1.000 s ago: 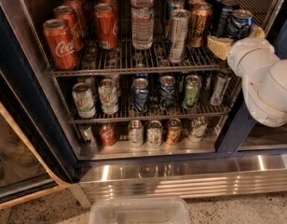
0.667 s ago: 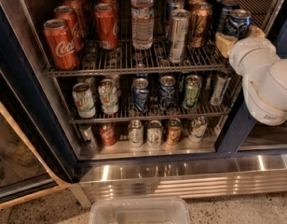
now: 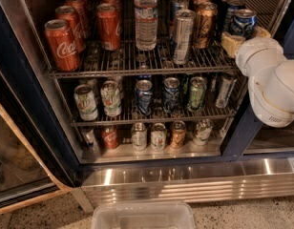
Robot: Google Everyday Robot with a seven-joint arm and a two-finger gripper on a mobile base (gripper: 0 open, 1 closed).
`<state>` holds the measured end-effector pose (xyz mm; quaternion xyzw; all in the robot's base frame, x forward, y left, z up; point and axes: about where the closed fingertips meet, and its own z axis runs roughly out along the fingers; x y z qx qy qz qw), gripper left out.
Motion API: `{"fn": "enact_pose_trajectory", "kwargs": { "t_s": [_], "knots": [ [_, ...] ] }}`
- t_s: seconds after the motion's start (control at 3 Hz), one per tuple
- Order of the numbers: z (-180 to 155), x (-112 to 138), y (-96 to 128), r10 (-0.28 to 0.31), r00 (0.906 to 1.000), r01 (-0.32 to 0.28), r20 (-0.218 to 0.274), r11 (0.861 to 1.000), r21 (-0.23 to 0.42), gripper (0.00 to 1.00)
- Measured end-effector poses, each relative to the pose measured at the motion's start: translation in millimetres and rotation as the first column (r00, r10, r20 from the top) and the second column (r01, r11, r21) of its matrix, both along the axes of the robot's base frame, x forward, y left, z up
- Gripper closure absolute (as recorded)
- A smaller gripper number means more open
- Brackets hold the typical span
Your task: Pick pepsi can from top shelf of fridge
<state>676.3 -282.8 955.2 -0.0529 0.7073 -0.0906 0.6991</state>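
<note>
The pepsi can (image 3: 243,21), bright blue with a silver lid, stands upright at the right end of the top shelf (image 3: 137,72) of the fridge (image 3: 185,185). My gripper (image 3: 247,37) reaches in from the right on a white arm and is open. One tan finger (image 3: 231,43) sits at the can's lower left and the other shows at its right. The can's lower part is hidden behind the gripper, so I cannot tell whether the pads touch it.
On the top shelf, left of the pepsi, stand a brown can (image 3: 204,25), a tall slim silver can (image 3: 183,35), a water bottle (image 3: 146,15) and red Coke cans (image 3: 63,44). Darker navy cans (image 3: 228,6) stand behind. Lower racks hold several cans. A clear bin (image 3: 143,216) lies on the floor.
My gripper has moved slightly, closing in around the pepsi can's base. The can has stayed upright in its place.
</note>
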Motion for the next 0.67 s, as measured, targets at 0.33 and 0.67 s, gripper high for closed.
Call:
{"fn": "enact_pose_trajectory", "kwargs": {
  "t_s": [0.33,0.67],
  "knots": [
    [0.0,0.0,0.0,0.000,1.0000,0.000,0.000,1.000,0.000,1.00],
    [2.1,-10.8,3.1,0.033,0.9994,-0.033,-0.003,0.999,-0.015,1.00]
  ]
}}
